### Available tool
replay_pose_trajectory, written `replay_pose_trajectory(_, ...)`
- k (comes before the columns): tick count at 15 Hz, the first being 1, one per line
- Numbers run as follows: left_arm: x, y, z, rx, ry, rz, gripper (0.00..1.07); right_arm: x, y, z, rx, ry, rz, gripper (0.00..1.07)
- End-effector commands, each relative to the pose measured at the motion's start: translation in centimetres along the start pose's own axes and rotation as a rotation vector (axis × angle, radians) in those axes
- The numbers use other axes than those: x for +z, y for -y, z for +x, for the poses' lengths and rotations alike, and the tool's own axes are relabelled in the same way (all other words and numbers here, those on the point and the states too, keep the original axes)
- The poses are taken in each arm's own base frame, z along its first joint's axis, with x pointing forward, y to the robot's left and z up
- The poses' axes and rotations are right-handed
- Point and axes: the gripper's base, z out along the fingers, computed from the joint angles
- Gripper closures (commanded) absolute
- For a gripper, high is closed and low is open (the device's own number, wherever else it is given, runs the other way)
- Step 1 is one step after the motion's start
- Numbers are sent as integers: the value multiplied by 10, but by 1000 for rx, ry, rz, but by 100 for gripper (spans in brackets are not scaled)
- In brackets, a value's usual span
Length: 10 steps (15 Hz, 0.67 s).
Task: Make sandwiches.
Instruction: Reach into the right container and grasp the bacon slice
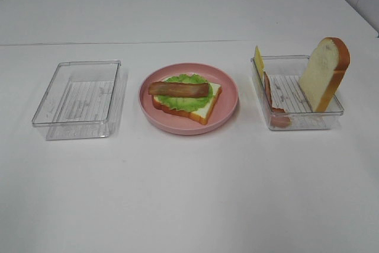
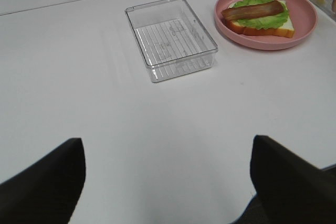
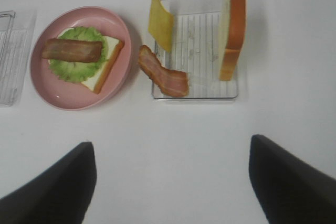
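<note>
A partly stacked sandwich (image 1: 186, 96) lies on the round pink plate (image 1: 228, 87): one white bread slice, a green lettuce leaf (image 1: 195, 100) and a bacon strip (image 1: 179, 89) on top. In the right clear tray (image 1: 296, 121), a second bread slice (image 1: 324, 74) stands on edge. A yellow cheese slice (image 1: 259, 60) and more bacon (image 1: 269, 92) lean on its left wall. My left gripper (image 2: 168, 187) is open over bare table, short of the empty tray (image 2: 181, 69). My right gripper (image 3: 170, 187) is open, short of the filled tray (image 3: 194, 93). Neither arm shows in the exterior view.
An empty clear tray (image 1: 77, 128) sits left of the plate. The white table stretches wide in front of the three containers, with a seam line running behind them. In the right wrist view the bacon (image 3: 163, 74) hangs over the tray's wall toward the plate (image 3: 52, 98).
</note>
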Motion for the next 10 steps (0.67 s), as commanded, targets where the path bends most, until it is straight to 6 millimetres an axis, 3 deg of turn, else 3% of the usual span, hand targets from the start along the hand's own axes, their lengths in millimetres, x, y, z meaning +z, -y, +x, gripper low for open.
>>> replay_pose_trajectory(1, -1, 0, 0, -6, 22, -3, 26, 31, -2, -26, -2, -132, -70, 31)
replay_pose_trajectory(4, -1, 0, 0, -6, 22, -3, 26, 90, 1, -59, 25, -314, -125, 31)
replay_pose_trajectory(5, -1, 0, 0, -6, 22, -3, 26, 96, 2, -62, 29, -322, -128, 31)
replay_pose_trajectory(8, -1, 0, 0, -6, 22, -3, 26, 139, 1, -69, 54, -374, -158, 31)
replay_pose_trajectory(10, -1, 0, 0, -6, 22, -3, 26, 171, -17, -69, 2, -401, -160, 31)
